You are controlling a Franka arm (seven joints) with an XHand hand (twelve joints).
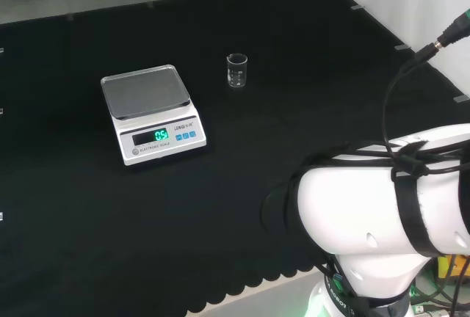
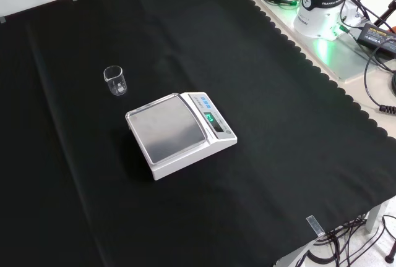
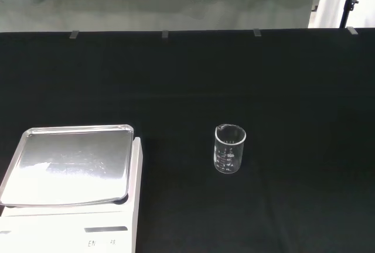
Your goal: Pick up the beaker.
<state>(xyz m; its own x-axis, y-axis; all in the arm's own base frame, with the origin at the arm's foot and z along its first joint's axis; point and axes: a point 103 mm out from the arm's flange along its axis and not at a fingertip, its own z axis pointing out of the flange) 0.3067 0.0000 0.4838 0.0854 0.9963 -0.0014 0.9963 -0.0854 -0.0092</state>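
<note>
White and bulky, the arm's own link (image 1: 382, 207) sits closest in the head view, wrapped with black cables (image 1: 411, 163) and filling the lower right corner. Whether the robot hand is spread, closed or clamped on anything cannot be told.

Beyond the link lies the surface (image 1: 294, 111), covered in black cloth with a scalloped near edge. On it stands a white electronic scale (image 1: 153, 115) with a bare steel pan and a lit green display. To the right of the scale in the head view, and a little farther back, stands the beaker (image 1: 236, 70): small, clear glass, upright, with printed graduations on its wall. It looks empty. It is apart from the scale, with bare cloth between them.

From the front view the beaker (image 2: 116, 81) sits up and to the left of the scale (image 2: 181, 133), again clear of it. The arm's base (image 2: 322, 1) stands off the cloth at the top right, among cables.

Seen from the wrist view, the beaker (image 3: 229, 148) stands upright beside the scale (image 3: 70, 177), with nothing touching it.
</note>
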